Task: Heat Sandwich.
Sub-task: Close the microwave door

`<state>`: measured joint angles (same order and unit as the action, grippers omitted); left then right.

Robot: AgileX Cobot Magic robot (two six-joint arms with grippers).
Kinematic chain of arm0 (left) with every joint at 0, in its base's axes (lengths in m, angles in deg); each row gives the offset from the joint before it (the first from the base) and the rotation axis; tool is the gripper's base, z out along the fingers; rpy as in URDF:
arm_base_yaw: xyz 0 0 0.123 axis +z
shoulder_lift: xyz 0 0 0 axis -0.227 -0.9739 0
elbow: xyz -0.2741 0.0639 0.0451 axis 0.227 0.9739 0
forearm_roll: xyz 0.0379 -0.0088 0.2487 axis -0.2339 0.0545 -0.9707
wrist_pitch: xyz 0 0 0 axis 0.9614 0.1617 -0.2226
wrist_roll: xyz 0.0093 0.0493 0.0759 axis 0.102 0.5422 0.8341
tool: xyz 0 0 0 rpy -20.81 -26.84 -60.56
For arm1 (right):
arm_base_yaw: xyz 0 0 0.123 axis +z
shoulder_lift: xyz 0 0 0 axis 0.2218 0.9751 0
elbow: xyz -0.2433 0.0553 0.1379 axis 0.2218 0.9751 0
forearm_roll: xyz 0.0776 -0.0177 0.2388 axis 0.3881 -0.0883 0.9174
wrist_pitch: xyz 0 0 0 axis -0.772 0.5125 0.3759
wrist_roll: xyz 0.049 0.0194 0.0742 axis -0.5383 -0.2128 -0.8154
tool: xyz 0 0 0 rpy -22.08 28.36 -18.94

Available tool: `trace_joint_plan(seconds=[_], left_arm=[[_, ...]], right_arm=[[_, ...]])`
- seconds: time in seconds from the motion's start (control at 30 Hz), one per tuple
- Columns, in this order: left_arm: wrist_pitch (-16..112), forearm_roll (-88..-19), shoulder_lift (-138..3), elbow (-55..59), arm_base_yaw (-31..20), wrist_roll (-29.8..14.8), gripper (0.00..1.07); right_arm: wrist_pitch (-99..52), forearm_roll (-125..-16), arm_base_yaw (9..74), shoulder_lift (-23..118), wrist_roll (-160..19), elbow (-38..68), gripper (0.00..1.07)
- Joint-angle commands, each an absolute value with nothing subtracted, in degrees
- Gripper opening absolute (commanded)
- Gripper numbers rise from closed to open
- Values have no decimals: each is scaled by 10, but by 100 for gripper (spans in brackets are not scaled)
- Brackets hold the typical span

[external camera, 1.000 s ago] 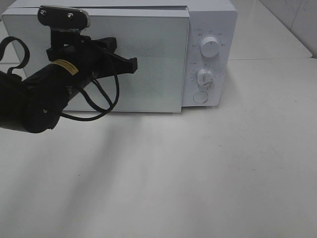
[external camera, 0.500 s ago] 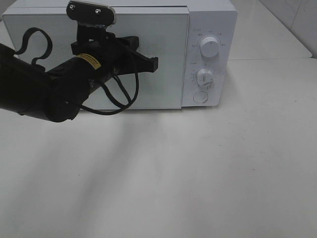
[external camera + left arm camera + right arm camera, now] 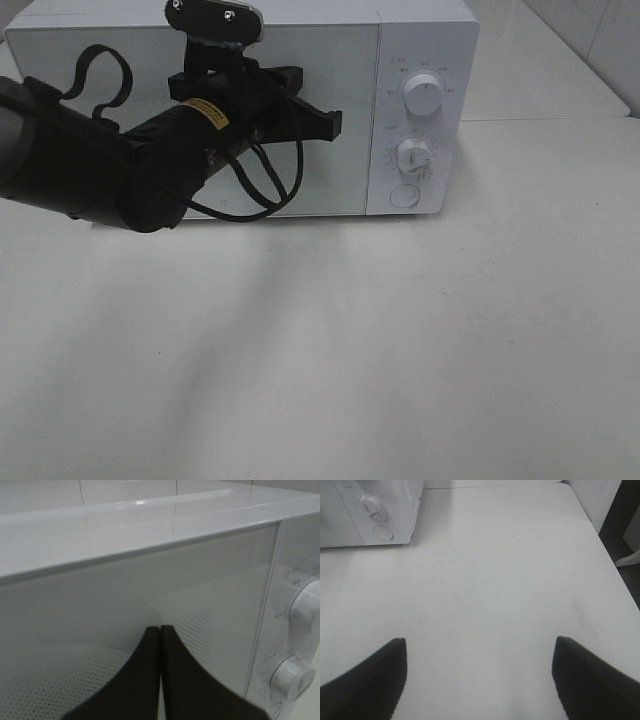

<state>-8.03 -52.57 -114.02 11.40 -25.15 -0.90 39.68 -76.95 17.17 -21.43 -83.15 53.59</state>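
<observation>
**Door shut, left arm at the microwave front**

The microwave [image 3: 420, 40] stands at the back of the table [image 3: 420, 350] with its door [image 3: 340, 180] flush against the body. The left gripper [image 3: 335, 122] hangs in front of that door, near the edge that meets the control panel. Its fingers are pressed together with nothing between them, a clenched tip suited to pushing a panel or nudging a control rather than picking anything up. In the left wrist view the tip sits very close to the dotted door screen, though contact cannot be confirmed.

The sandwich shows in no view. It is probably behind the door, but the pale screen hides the inside, so this is only a guess.

On the panel, the upper dial [image 3: 424, 96], the lower dial [image 3: 414, 156] and the round button [image 3: 403, 196] are untouched by either arm. Setting a dial looks like the step that remains.

The right gripper [image 3: 477, 647] hovers over bare table, well apart from the microwave, its fingers spread wide and empty, apparently parked clear of the left arm's work.
</observation>
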Motion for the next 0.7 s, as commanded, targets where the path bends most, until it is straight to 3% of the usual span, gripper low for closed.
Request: trace_joint_plan(seconds=[0.03,0.7], left_arm=[[-103,-464,-1145,95,-231,-10,0],[-100,-464,-1140,110,-252,-10,0]], right_arm=[[392,-772,168,-229,-831,536,76],[392,-772,168,-229,-831,536,76]])
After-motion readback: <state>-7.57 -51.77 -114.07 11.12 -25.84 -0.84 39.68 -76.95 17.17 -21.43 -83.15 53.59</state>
